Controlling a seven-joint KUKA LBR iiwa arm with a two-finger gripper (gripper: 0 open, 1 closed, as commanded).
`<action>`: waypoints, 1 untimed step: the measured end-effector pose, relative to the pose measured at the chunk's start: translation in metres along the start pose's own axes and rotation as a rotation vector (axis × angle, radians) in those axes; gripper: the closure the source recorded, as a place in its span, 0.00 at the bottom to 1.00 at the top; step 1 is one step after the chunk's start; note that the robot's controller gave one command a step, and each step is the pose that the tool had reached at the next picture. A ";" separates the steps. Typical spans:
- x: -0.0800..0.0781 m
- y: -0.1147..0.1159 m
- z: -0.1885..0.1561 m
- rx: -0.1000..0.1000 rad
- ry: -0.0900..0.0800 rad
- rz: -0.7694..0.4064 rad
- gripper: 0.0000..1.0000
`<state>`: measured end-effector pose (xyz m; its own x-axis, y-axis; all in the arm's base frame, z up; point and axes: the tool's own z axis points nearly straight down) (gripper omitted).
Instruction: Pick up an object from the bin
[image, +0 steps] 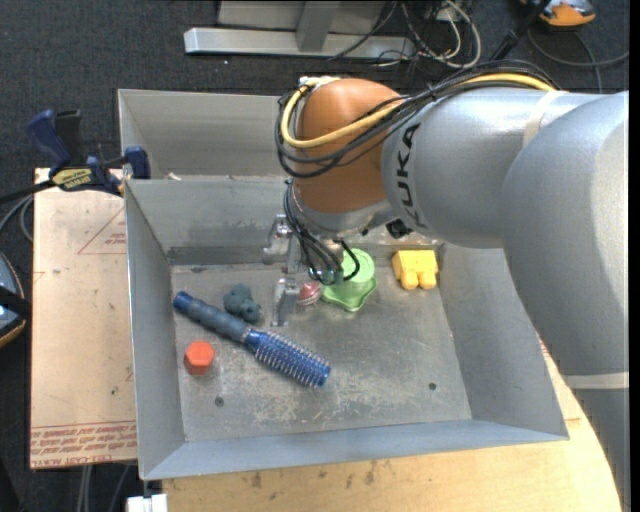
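My jaws hang mid-bin (150, 300), between grey lump (240, 300) and green piece (352, 282), just above the blue brush (250, 340). Their width I can't tell. Brush looks light and stiff: I'd grip across the handle, since bristles would give. Arm (480, 170) reaches in from right, wrist steeply down.

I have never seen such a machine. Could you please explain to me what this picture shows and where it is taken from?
This is a grey robot arm reaching in from the right. One camera looks down from above, slightly sideways. Below stands a grey metal bin. The end effector, the grasping part, hangs low between a small grey-blue lump and a green object. A blue hairbrush, an orange cap and a yellow block also lie inside. Whether it holds anything, I cannot tell.
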<state>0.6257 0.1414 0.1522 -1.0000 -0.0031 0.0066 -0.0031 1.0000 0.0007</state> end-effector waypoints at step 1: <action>0.030 0.049 0.073 -0.004 -0.039 -0.316 0.00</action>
<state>0.5950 0.1901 0.0799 -0.9492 -0.3130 -0.0325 -0.3132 0.9497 0.0009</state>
